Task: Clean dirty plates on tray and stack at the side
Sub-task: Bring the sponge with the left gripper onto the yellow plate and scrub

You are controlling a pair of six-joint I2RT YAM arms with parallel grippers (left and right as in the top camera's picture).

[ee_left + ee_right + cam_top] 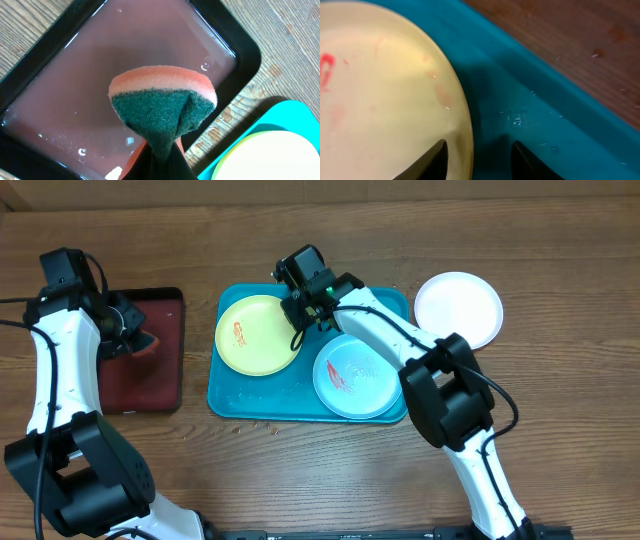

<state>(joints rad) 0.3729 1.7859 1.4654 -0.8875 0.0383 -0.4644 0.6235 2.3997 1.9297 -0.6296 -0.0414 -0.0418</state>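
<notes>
One white plate (458, 308) is sitting clean beside the turquoise tray (225, 395); two are waiting smeared. We are straddling the yellow-green plate (258, 334) rim, right gripper (479, 152) spread, left gripper (162, 162) clenching a sponge (162, 95).

On a wooden table (570, 430), a big blue tray (300, 402). Inside at 9 o'clock, a yellow plate (255, 340) with a red smear. Inside at 4 o'clock, a pale blue plate (355, 380), smeared red too. Off the tray at 2 o'clock, a white plate (458, 308). Right gripper (301, 318) at the yellow plate's 3 o'clock edge. Out at 9 o'clock, a dark red tray (150, 385), left gripper (136, 338) over it with an orange sponge (148, 345).
</notes>
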